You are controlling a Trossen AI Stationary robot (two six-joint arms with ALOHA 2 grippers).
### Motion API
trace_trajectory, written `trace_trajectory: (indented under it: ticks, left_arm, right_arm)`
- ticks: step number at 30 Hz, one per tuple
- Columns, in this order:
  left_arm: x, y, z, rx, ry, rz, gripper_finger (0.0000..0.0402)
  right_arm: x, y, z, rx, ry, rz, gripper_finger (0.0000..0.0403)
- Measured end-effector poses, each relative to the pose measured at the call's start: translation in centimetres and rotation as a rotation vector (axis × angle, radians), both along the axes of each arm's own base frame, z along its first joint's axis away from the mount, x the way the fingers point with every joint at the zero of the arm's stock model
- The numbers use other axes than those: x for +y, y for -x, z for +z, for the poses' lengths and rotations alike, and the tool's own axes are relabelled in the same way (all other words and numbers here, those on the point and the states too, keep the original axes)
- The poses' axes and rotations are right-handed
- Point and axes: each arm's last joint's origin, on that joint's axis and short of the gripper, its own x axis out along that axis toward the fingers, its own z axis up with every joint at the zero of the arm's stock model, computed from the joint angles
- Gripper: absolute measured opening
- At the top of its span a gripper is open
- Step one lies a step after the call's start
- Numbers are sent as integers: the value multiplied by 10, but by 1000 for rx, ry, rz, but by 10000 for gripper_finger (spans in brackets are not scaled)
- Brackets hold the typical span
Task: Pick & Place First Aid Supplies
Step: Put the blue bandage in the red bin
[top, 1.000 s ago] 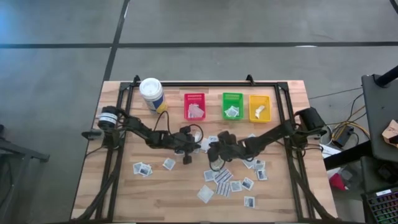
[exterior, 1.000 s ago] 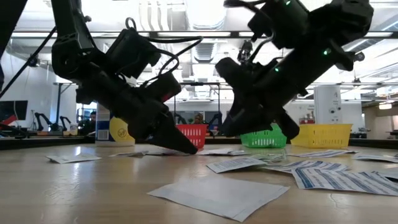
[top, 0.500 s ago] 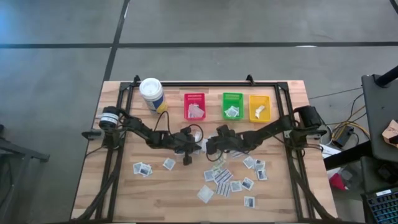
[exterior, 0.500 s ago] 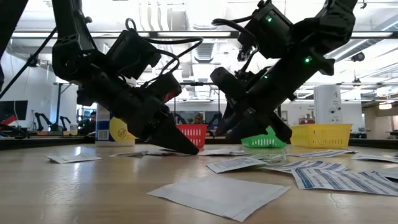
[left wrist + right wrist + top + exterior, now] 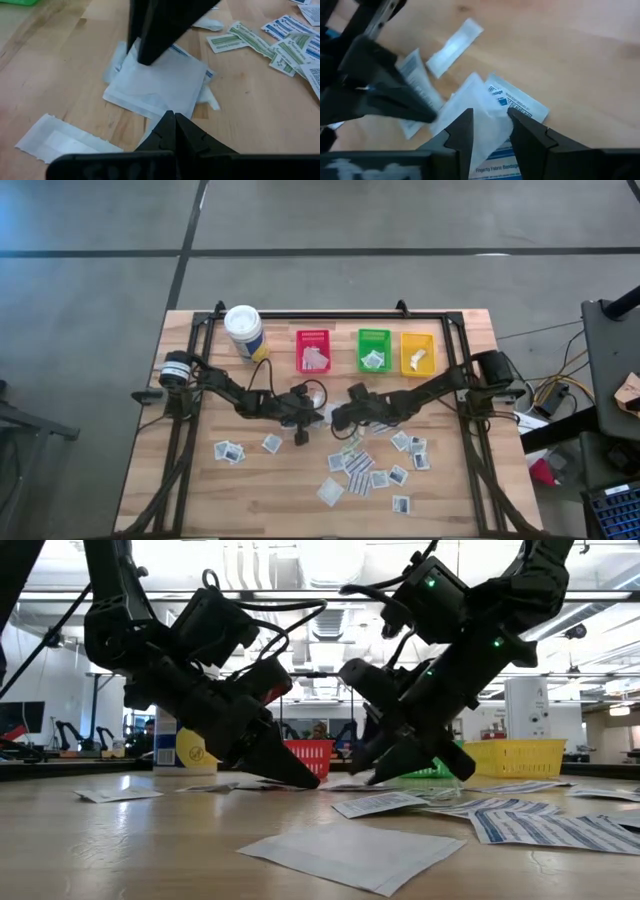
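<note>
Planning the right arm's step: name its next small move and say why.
Probably close the right gripper on the white packet and lift. Its open fingers straddle that packet's edge on the table, while the shut left gripper presses its tip down beside the same small pile, seemingly steadying it.

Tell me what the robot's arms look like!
Both arms are black and jointed, with loose black cables looping over them. The left tool ends in a narrow pointed wedge beside a red part. The right tool has two dark tapered fingers, and small green lights glow on that arm.
</note>
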Motion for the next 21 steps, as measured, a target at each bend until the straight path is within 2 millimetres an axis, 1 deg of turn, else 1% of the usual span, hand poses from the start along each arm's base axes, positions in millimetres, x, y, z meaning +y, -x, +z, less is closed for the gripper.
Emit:
trace_trajectory:
  ticks: [12, 21]
  left_arm:
    - [0, 0, 0, -1, 5, -2, 0]
    - [0, 0, 0, -2, 7, -4, 0]
  right_arm:
    - [1, -1, 1, -1, -13, 20, 88]
    - [3, -4, 4, -1, -42, 73, 49]
